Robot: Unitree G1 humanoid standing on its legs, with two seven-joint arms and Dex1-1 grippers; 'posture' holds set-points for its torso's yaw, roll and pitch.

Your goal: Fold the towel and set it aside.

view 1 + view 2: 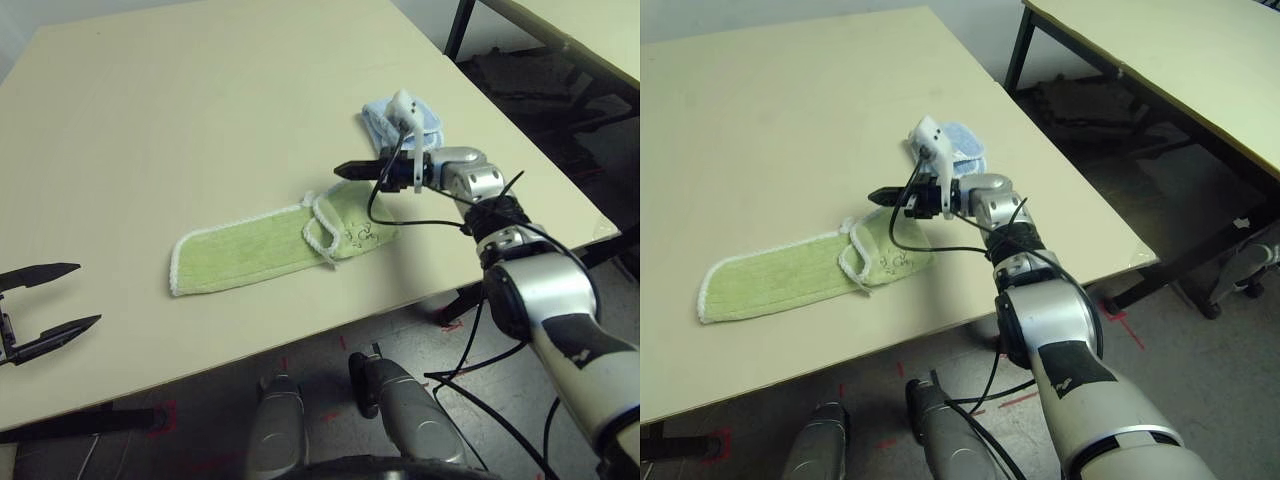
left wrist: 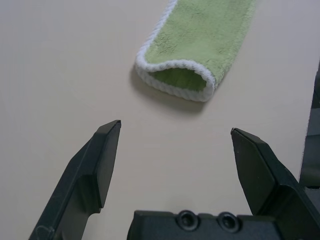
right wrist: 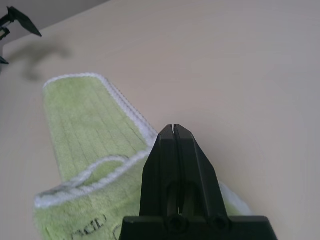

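The light green towel (image 1: pixel 262 249) lies folded into a long narrow strip near the table's front edge, its white-edged right end (image 1: pixel 328 228) doubled over by the dark logo. My right gripper (image 1: pixel 340 169) is shut with nothing in it and hovers just above that right end, pointing left. Far to the left, near the front edge, my left gripper (image 1: pixel 72 297) stands open and empty, well apart from the towel's left end (image 2: pixel 172 79). In the right wrist view the shut fingers (image 3: pixel 174 145) hang over the towel (image 3: pixel 87 125).
A small light blue folded cloth (image 1: pixel 403 122) lies behind my right gripper near the table's right edge. The beige table (image 1: pixel 180 110) stretches far back and left. A second table (image 1: pixel 1180 60) stands off to the right across a gap.
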